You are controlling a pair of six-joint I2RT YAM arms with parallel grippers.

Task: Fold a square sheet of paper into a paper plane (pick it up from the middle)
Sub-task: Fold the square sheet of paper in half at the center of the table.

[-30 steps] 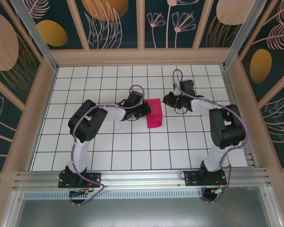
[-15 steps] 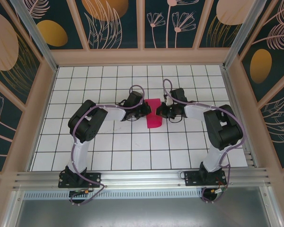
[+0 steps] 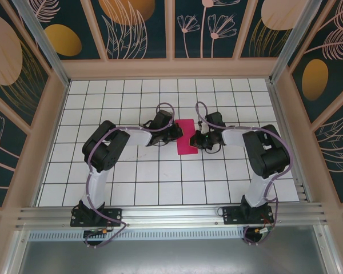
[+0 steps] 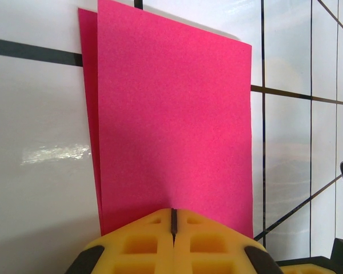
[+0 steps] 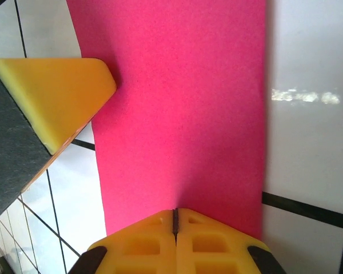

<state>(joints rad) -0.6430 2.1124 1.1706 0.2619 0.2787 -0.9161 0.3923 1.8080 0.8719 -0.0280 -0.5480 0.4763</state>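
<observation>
Sheet (image 3: 186, 140) folded double, flat on tiles (image 3: 131, 165), edges under tips of left gripper (image 4: 172, 222) and right gripper (image 5: 174, 224). Both jaws closed, holding nothing, pressing. Step, likely: flattening centre fold. Next probably needs steady downward pressure along crease.

No text, label, brand, number or sign can be read anywhere in these views.

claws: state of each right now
Left claw: closed, holding nothing, tips on the square sheet of paper.
Right claw: closed, holding nothing, tips on the same sheet.
</observation>
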